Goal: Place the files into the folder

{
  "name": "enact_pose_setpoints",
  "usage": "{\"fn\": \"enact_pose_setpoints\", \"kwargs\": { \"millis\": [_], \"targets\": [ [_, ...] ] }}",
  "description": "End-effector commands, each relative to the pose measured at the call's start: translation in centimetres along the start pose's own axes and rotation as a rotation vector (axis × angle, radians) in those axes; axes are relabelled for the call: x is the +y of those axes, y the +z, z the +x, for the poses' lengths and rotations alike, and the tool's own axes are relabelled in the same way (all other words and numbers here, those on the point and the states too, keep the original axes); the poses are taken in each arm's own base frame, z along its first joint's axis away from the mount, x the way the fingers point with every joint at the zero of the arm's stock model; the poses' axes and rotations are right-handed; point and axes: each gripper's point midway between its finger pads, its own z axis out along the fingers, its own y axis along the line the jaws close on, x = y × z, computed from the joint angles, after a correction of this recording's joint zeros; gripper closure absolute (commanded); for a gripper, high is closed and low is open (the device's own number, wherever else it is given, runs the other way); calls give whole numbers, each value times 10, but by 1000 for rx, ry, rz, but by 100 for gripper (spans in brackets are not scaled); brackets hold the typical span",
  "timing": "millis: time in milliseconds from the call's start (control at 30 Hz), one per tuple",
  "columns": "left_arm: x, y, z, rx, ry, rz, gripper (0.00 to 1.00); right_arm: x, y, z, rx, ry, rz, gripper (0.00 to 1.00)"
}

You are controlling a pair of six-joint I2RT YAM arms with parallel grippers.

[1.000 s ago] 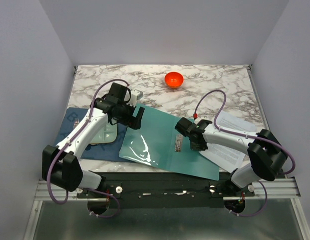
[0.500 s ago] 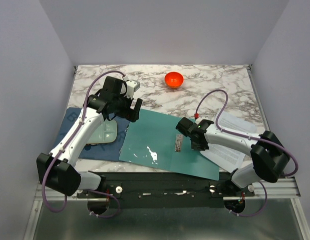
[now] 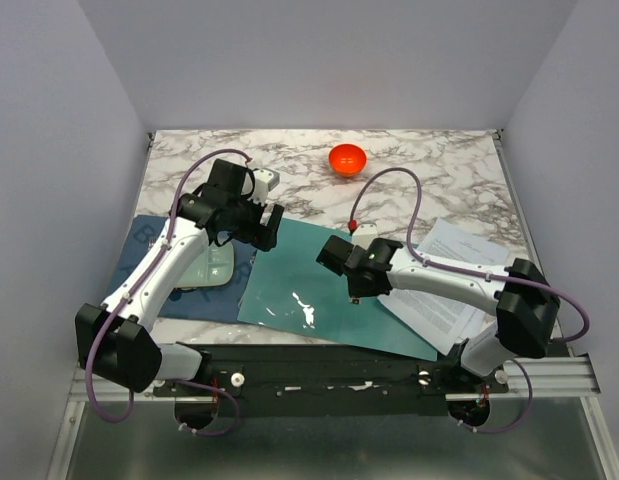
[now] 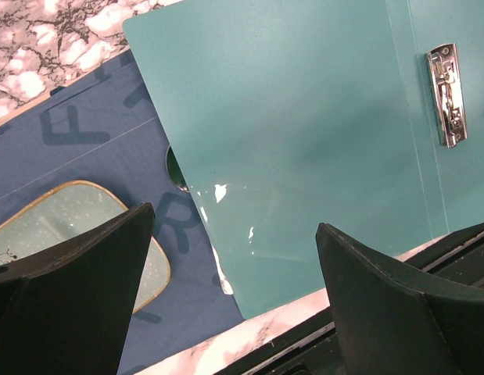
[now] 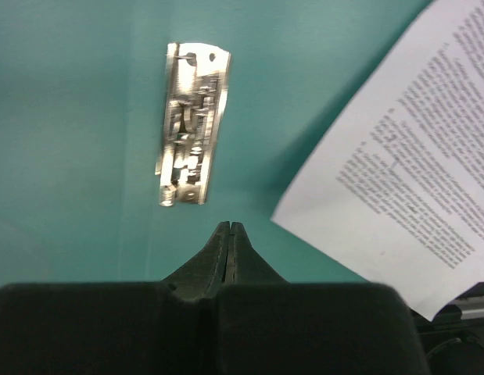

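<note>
Marble table [image 3: 439, 170] — folder [image 3: 299, 270] open flat; left fingers [image 4: 69, 289] wide, right fingers [image 5: 226, 250] pressed together, empty.

Folder [image 3: 299, 265] is lying open at near centre of table [image 3: 439, 170], its left part overlapping mat [image 3: 149, 245], with clip [image 5: 191, 125] sitting along its middle. Files [image 3: 459, 290] are lying right of it, one corner overlapping the folder. Plate [image 3: 204, 270] is resting on mat, left of folder. Bowl [image 3: 347, 158] is sitting at far centre.
</note>
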Motion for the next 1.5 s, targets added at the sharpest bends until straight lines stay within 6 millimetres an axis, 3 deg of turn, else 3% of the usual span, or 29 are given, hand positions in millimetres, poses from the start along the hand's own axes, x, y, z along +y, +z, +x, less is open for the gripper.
{"fn": "enact_pose_setpoints", "kwargs": {
  "millis": [0,200,600,667,700,767,800,867,933,1000,1133,1233,1467],
  "targets": [
    [1,2,7,20,-7,4,1,34,-11,0,-29,-63,-55,99],
    [3,0,9,24,0,-13,1,82,-23,12,-40,-130,-189,99],
    [8,-5,18,23,-7,-46,1,95,-37,27,-41,-169,-336,99],
    [8,-6,19,26,-9,-49,1,103,-42,28,-45,-219,-377,93],
    [9,-6,20,26,-11,-51,1,108,-46,27,-50,-227,-399,81],
    [10,-8,18,20,-9,-61,1,113,-55,24,-69,-251,-423,70],
    [11,-9,18,19,-9,-64,1,111,-57,22,-76,-248,-415,57],
    [11,-11,18,18,-6,-69,1,102,-66,11,-115,-198,-405,48],
    [11,-13,18,15,-3,-69,1,77,-63,-3,-159,-114,-322,39],
    [11,-14,18,12,0,-71,1,41,-51,-3,-133,-48,-199,38],
    [11,-14,18,12,0,-73,1,-4,-22,2,-60,3,-15,38],
    [10,-15,17,7,0,-68,1,-22,-6,17,-2,-16,96,39],
    [10,-14,19,16,-1,-66,1,-31,18,37,44,-38,171,40]
  ]
}}
